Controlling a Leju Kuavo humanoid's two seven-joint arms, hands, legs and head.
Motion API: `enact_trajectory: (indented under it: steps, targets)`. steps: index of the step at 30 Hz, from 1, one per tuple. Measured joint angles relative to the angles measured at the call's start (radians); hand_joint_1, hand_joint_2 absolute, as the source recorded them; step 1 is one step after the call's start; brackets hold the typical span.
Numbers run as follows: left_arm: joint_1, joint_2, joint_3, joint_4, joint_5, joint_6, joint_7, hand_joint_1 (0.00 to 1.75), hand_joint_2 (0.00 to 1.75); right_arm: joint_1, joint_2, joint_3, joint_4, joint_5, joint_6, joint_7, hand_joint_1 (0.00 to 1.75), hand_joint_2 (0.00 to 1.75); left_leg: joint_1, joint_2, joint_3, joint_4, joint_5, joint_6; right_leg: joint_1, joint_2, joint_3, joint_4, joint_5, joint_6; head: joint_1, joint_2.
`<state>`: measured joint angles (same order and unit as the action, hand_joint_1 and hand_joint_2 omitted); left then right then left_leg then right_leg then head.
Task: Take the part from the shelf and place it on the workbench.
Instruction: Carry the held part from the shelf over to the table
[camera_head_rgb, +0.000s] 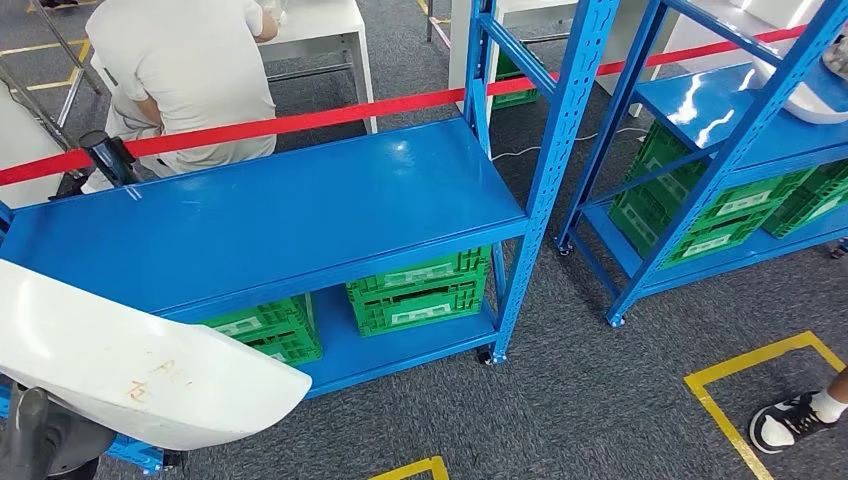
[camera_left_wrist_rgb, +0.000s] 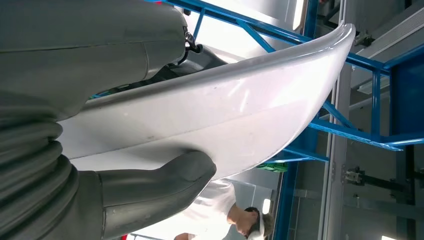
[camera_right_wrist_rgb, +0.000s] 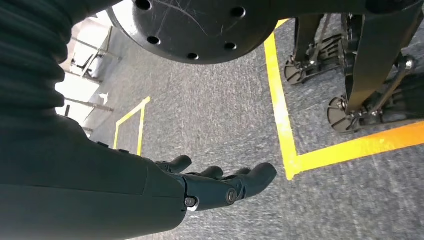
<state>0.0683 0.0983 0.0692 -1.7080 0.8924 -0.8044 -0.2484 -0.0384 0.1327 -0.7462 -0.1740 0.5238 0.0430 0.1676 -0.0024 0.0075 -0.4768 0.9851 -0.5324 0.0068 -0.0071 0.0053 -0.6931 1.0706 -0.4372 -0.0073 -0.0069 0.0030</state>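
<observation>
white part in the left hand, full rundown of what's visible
The white part is a long curved shell, glossy like painted plastic or metal, tapering to a rounded tip, with faint orange marks and light scuffs. The left robot hand grips it, thumb pressed on its face. In the head view it is in front of the blue shelf.

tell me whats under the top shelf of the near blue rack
Under the top shelf of the near rack, two stacks of green crates sit on the lower shelf. The white part, held by the left hand, covers the space further left.
</observation>
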Motion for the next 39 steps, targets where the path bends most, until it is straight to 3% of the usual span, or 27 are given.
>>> enact_trajectory:
  steps: [2,3,4,5,6,7,8,10,11,13,14,16,18,19,20,21,23,25,27,29,30,33,34,35,36,38,39]
  targets:
    - [-0.001,-0.010,-0.004,-0.007,-0.009,0.003,0.013,1.75,1.75,-0.001,-0.001,0.000,0.000,-0.003,-0.001,-0.009,0.00,1.75,0.002,0.002,-0.027,0.000,0.023,0.008,-0.002,0.000,-0.026,0.106,-0.106,0.008,0.003,0.000]
    - [-0.001,-0.014,-0.007,-0.009,-0.012,0.005,0.018,1.75,1.75,-0.001,-0.002,-0.001,0.000,-0.005,-0.001,-0.020,0.00,1.75,0.002,0.003,-0.041,0.002,0.033,0.008,-0.003,-0.001,-0.036,0.169,-0.145,0.010,0.003,0.000]
    - [0.000,-0.018,-0.009,-0.010,-0.015,0.007,0.019,1.75,1.75,-0.001,-0.003,-0.003,0.000,-0.007,0.000,-0.034,0.00,1.75,0.002,0.004,-0.056,0.006,0.044,0.007,-0.003,-0.001,-0.038,0.217,-0.159,0.013,0.003,0.000]
    - [0.001,-0.020,-0.010,-0.011,-0.016,0.007,0.018,1.75,1.75,-0.001,-0.004,-0.004,0.000,-0.006,0.000,-0.047,0.00,1.75,0.002,0.005,-0.072,0.012,0.053,0.005,-0.003,-0.001,-0.026,0.237,-0.149,0.014,0.004,0.000]
    - [0.003,-0.022,-0.011,-0.013,-0.017,0.007,0.015,1.75,1.75,-0.001,-0.005,-0.005,0.000,-0.004,0.001,-0.056,0.00,1.75,0.003,0.005,-0.088,0.020,0.061,0.003,-0.004,-0.001,0.002,0.223,-0.125,0.015,0.004,0.000]
    - [0.005,-0.022,-0.011,-0.016,-0.017,0.007,0.012,1.75,1.75,-0.001,-0.006,-0.006,0.000,-0.002,0.002,-0.063,0.00,1.75,0.004,0.006,-0.104,0.029,0.067,-0.001,-0.005,-0.001,0.048,0.174,-0.100,0.015,0.004,0.000]
    - [0.007,-0.022,-0.011,-0.021,-0.016,0.007,0.010,1.75,1.75,-0.002,-0.007,-0.006,0.000,-0.001,0.002,-0.066,0.00,1.75,0.004,0.006,-0.118,0.038,0.071,-0.005,-0.004,-0.001,0.100,0.106,-0.094,0.013,0.005,0.000]
    - [0.009,-0.021,-0.010,-0.028,-0.016,0.007,0.007,1.75,1.75,-0.003,-0.007,-0.006,0.000,0.000,0.002,-0.072,0.00,1.75,0.002,0.006,-0.137,0.054,0.080,-0.016,-0.002,0.000,0.173,-0.004,-0.110,0.004,0.005,0.000]
    - [0.010,-0.021,-0.010,-0.031,-0.016,0.007,0.006,1.75,1.75,-0.003,-0.007,-0.006,0.000,0.000,0.002,-0.073,0.00,1.75,0.001,0.006,-0.142,0.057,0.086,-0.022,0.000,0.001,0.183,-0.027,-0.120,-0.003,0.005,0.000]
    - [0.013,-0.020,-0.010,-0.034,-0.015,0.007,0.006,1.75,1.75,-0.003,-0.007,-0.006,0.000,0.000,0.002,-0.072,0.00,1.75,0.002,0.005,-0.144,0.056,0.097,-0.034,0.001,-0.002,0.174,-0.034,-0.110,-0.019,0.005,0.000]
    - [0.015,-0.020,-0.009,-0.035,-0.015,0.007,0.006,1.75,1.75,-0.003,-0.007,-0.006,0.000,0.000,0.002,-0.072,0.00,1.75,0.004,0.003,-0.150,0.061,0.088,-0.041,0.000,-0.004,0.168,-0.037,-0.101,-0.029,0.005,0.000]
    - [0.018,-0.018,-0.008,-0.036,-0.015,0.007,0.006,1.75,1.75,-0.005,-0.008,-0.006,0.000,0.000,0.002,-0.072,0.00,1.75,0.008,-0.001,-0.172,0.121,0.020,-0.052,-0.004,-0.008,0.147,-0.043,-0.079,-0.043,0.003,0.000]
    - [0.019,-0.018,-0.007,-0.036,-0.015,0.007,0.006,1.75,1.75,-0.005,-0.009,-0.006,0.000,0.000,0.002,-0.072,0.00,1.75,0.011,-0.002,-0.200,0.237,-0.068,-0.060,-0.003,-0.009,0.121,-0.043,-0.058,-0.047,0.001,0.000]
    - [0.020,-0.018,-0.007,-0.036,-0.015,0.007,0.006,1.75,1.75,-0.005,-0.009,-0.006,0.000,0.000,0.002,-0.072,0.00,1.75,0.011,-0.002,-0.206,0.286,-0.088,-0.062,-0.002,-0.009,0.106,-0.042,-0.047,-0.047,0.001,0.000]
    - [0.020,-0.018,-0.007,-0.036,-0.015,0.007,0.006,1.75,1.75,-0.005,-0.009,-0.006,0.000,0.002,0.002,-0.073,0.00,1.75,0.011,-0.003,-0.199,0.310,-0.084,-0.063,-0.002,-0.010,0.091,-0.040,-0.036,-0.045,0.001,0.000]
    - [0.020,-0.018,-0.006,-0.036,-0.015,0.008,0.005,1.75,1.75,-0.005,-0.009,-0.006,0.000,0.006,0.003,-0.076,0.00,1.75,0.011,-0.003,-0.176,0.303,-0.064,-0.062,-0.002,-0.011,0.077,-0.038,-0.025,-0.043,0.001,0.000]
    - [0.024,-0.018,0.001,-0.041,-0.014,0.015,-0.007,1.75,1.75,-0.006,-0.009,-0.005,0.000,0.026,0.012,-0.095,0.00,1.75,0.011,-0.003,-0.084,0.191,-0.020,-0.055,-0.002,-0.011,0.053,-0.035,-0.004,-0.038,0.001,0.000]
    - [0.043,-0.018,0.024,-0.057,-0.013,0.022,-0.028,1.75,1.75,-0.006,-0.011,0.001,0.000,0.047,0.022,-0.123,0.00,1.75,0.006,-0.004,0.009,0.054,-0.024,-0.045,-0.001,-0.008,0.041,-0.036,0.016,-0.028,0.002,0.000]
    - [0.065,-0.018,0.058,-0.075,-0.013,0.017,-0.031,1.75,1.75,-0.007,-0.014,0.006,0.000,0.051,0.024,-0.121,0.00,1.75,-0.001,-0.006,0.032,0.003,-0.034,-0.031,-0.002,-0.004,0.040,-0.043,0.036,-0.014,-0.003,0.000]
    - [0.058,-0.024,0.076,-0.075,-0.013,0.009,-0.006,1.75,1.75,-0.008,-0.020,0.006,0.000,0.042,0.015,-0.080,0.00,1.75,0.000,-0.009,0.014,0.001,-0.014,-0.013,-0.004,-0.004,0.036,-0.047,0.042,0.001,-0.007,0.000]
    - [0.043,-0.028,0.077,-0.066,-0.013,0.007,0.009,1.75,1.75,-0.009,-0.023,0.005,0.000,0.031,0.008,-0.057,0.00,1.75,0.002,-0.009,0.002,-0.001,0.000,-0.002,-0.005,-0.004,0.027,-0.031,0.019,0.006,-0.006,0.000]
    - [-0.006,-0.040,0.066,-0.027,-0.015,0.009,0.028,1.75,1.75,-0.013,-0.026,-0.010,0.000,-0.009,-0.019,-0.016,0.00,1.75,0.003,-0.007,-0.043,-0.001,0.039,0.013,-0.004,-0.004,-0.018,0.123,-0.129,0.014,-0.004,0.000]
    - [-0.018,-0.042,0.060,-0.015,-0.017,0.010,0.029,1.75,1.75,-0.013,-0.026,-0.016,0.000,-0.016,-0.024,-0.007,0.00,1.75,0.001,-0.006,-0.058,0.001,0.051,0.014,-0.004,-0.004,-0.026,0.182,-0.159,0.014,-0.003,0.000]
    - [-0.028,-0.043,0.054,-0.004,-0.018,0.013,0.029,1.75,1.75,-0.013,-0.026,-0.021,0.000,-0.019,-0.027,0.000,0.00,1.75,0.000,-0.004,-0.075,0.005,0.063,0.014,-0.003,-0.004,-0.025,0.223,-0.163,0.014,-0.003,0.000]
    - [-0.035,-0.043,0.049,0.005,-0.019,0.016,0.027,1.75,1.75,-0.013,-0.026,-0.025,0.000,-0.023,-0.027,0.001,0.00,1.75,-0.001,-0.003,-0.093,0.011,0.075,0.013,-0.002,-0.004,-0.008,0.234,-0.143,0.012,-0.003,0.000]
    - [-0.043,-0.043,0.043,0.016,-0.018,0.021,0.021,1.75,1.75,-0.013,-0.026,-0.036,0.000,-0.033,-0.020,-0.016,0.00,1.75,-0.003,0.000,-0.129,0.026,0.093,0.009,0.003,-0.004,0.076,0.156,-0.091,0.002,-0.002,0.000]
    - [-0.044,-0.043,0.042,0.018,-0.017,0.021,0.018,1.75,1.75,-0.013,-0.027,-0.041,-0.001,-0.035,-0.014,-0.028,0.00,1.75,-0.005,0.003,-0.143,0.033,0.099,0.006,0.006,-0.004,0.133,0.081,-0.089,-0.006,-0.002,0.000]
